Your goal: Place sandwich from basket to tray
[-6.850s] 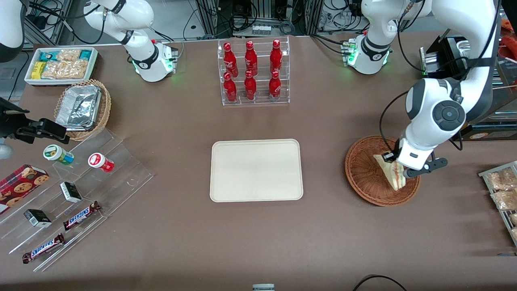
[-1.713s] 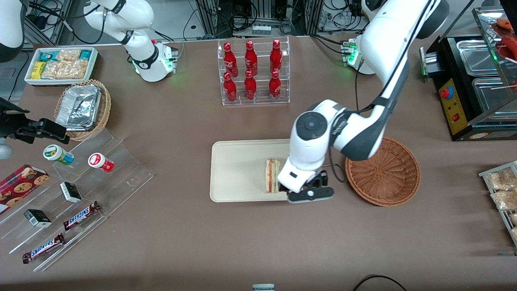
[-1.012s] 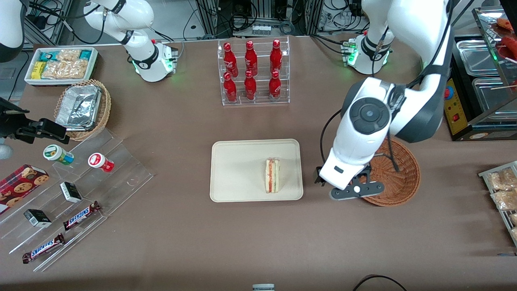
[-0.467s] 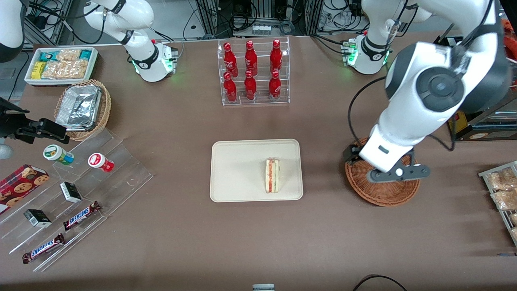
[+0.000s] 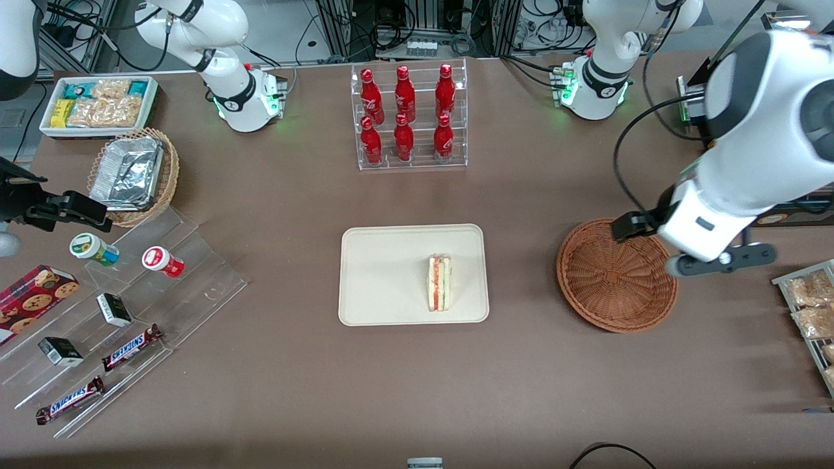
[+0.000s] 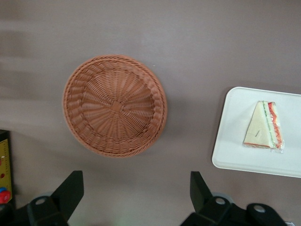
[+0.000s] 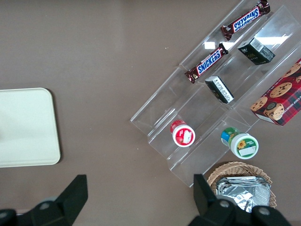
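The sandwich stands on its edge on the cream tray, on the part nearest the basket; its red and green filling edge shows. Nothing touches it. The reddish-brown wicker basket stands beside the tray, toward the working arm's end, with nothing in it. My gripper hangs high over the basket's rim, well away from the tray, open and holding nothing. The left wrist view looks down on the basket, the tray and the sandwich, with the gripper and its dark fingers spread wide.
A clear rack of red bottles stands farther from the camera than the tray. A wire rack of snack packets and a black appliance sit at the working arm's end. An acrylic stepped display and a foil-filled basket are at the parked arm's end.
The gripper carried the sandwich from the basket to the tray and let it go. Since then it has risen and swung back over the basket toward the working arm's end.
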